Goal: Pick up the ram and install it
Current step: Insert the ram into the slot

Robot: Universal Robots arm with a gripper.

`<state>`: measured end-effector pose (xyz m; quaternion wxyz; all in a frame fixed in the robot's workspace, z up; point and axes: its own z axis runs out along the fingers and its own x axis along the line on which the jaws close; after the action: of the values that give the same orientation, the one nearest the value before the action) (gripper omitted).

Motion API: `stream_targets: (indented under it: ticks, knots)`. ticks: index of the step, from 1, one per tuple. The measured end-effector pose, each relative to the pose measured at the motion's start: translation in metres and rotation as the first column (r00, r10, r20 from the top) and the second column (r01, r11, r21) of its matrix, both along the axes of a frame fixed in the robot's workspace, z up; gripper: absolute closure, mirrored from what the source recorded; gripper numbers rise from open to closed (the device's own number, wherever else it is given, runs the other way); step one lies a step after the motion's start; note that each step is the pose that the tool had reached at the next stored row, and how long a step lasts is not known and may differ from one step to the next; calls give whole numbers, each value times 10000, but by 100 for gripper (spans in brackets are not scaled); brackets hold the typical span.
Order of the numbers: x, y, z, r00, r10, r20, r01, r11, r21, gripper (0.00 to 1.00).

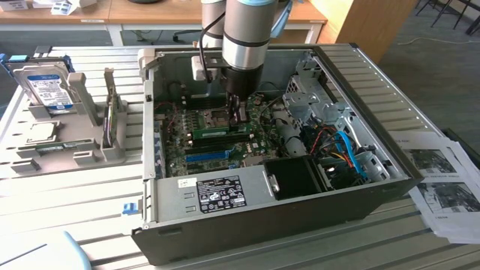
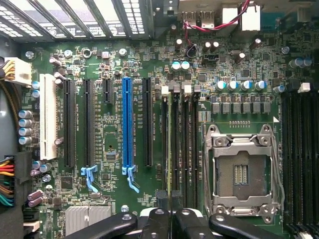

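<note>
The ram (image 1: 220,134) is a thin green stick standing on edge over the motherboard (image 1: 176,143) inside the open computer case, parallel to the blue slot (image 1: 208,154). My gripper (image 1: 239,119) reaches down into the case at the stick's end on the exterior view's right. In the wrist view the ram (image 2: 171,149) shows edge-on as a thin line along one of the black memory slots beside the processor socket (image 2: 241,172). My gripper (image 2: 171,205) has its fingers drawn close on that edge. I cannot tell whether the stick sits fully in the slot.
The case walls (image 1: 352,73) ring the board. A power supply (image 1: 217,191) and a bundle of cables (image 1: 345,152) lie nearby. A hard drive (image 1: 46,90) stands in a grey holder on the exterior view's left. Printed sheets (image 1: 442,180) lie on the exterior view's right.
</note>
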<state>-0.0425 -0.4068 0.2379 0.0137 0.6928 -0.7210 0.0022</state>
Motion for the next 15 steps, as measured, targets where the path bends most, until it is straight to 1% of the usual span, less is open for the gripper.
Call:
stream_targets:
  ticks: [1,3,4,9,15]
  knots:
    - [0,-1,1,10000,1,-1,-1,10000,19,89]
    - [0,-1,1,10000,2,6,-2,9999,111,89]
    - [-1,0,0,10000,0,9,0,9999,134,89]
    - [-1,-1,0,10000,1,9,-1,9999,136,89]
    - [-1,-18,0,10000,0,9,0,9999,136,89]
